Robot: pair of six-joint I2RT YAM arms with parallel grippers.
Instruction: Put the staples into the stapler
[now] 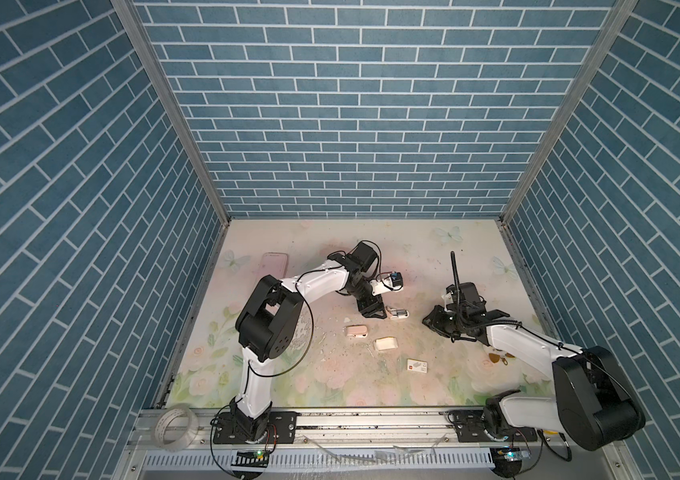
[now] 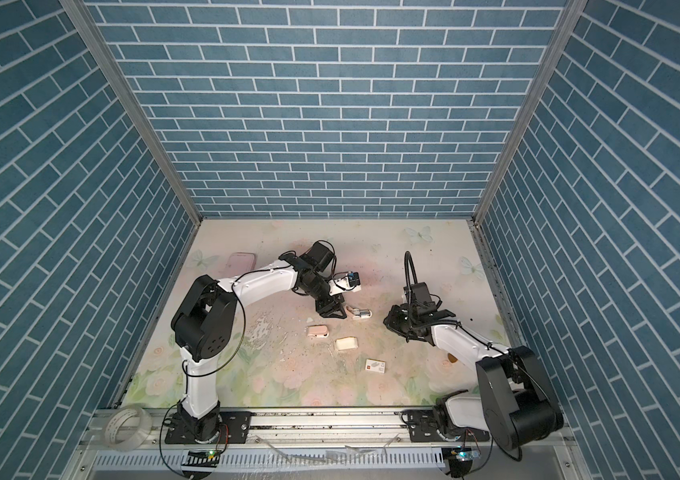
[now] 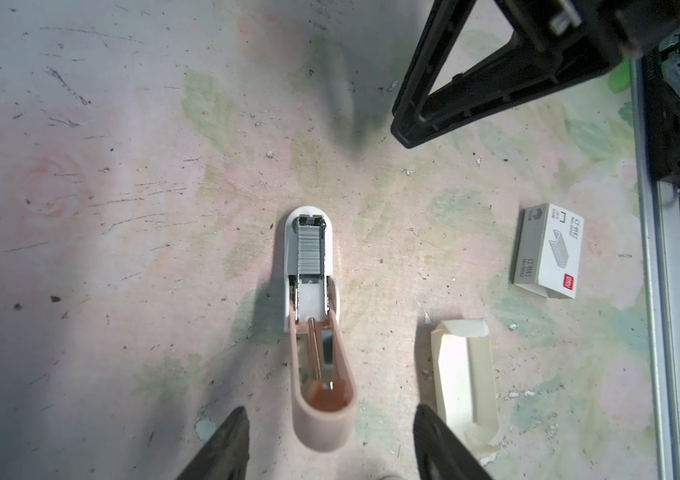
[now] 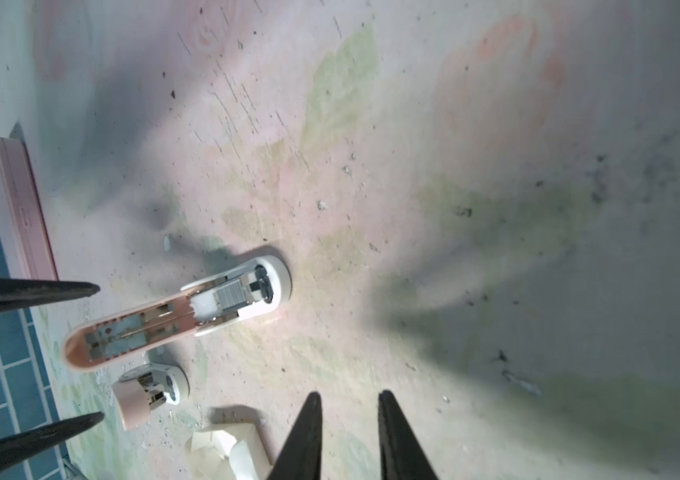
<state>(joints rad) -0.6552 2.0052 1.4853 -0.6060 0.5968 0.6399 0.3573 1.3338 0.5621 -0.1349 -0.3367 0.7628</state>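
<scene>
Stapler (image 3: 315,316) lies opened out flat on the table, mid-table, just beside the left claw (image 3: 331,409).

Staples (image 3: 310,249): a grey strip sits in the metal channel at the stapler's white nose end. The cream tray (image 3: 465,374) alongside shows no grey strips from this angle. My reading is that only closing is left.

Key relation: the stapler's long axis runs straight away from the left claw. The pink lid (image 3: 323,399) is folded back, with its rounded end nearest the claw and the nose farthest.

- **Left claw:** jaws spread, with daylight on both sides of the lid end. It grips nothing and I see no contact.
- **Right claw (image 4: 350,395):** fingers drawn close with a slim gap, empty. It sits off beyond the nose end, near but not touching.

The left arm is the nearer one and already lines up with the axis. The lid probably needs swinging over its mid-length hinge toward the nose. A sideways nudge could spin the stapler.

A second stapler (image 4: 151,390), closed, lies close by and is easy to confuse with this one.
</scene>
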